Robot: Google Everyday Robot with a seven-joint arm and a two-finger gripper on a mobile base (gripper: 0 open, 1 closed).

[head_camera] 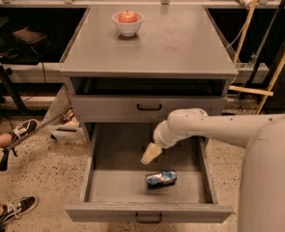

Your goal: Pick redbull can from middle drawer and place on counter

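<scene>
The redbull can (161, 179) lies on its side on the floor of the open middle drawer (113, 186), near its front. My gripper (150, 153) hangs inside the drawer, just above and behind the can, a little to its left, not touching it. The white arm reaches in from the right. The grey counter (180, 42) is the cabinet's top, above the drawer.
A white bowl (127, 24) with a red apple stands at the back of the counter. A closed drawer front with a black handle (149, 107) sits above the open drawer. A person's shoes (21, 128) and clutter lie on the floor at the left.
</scene>
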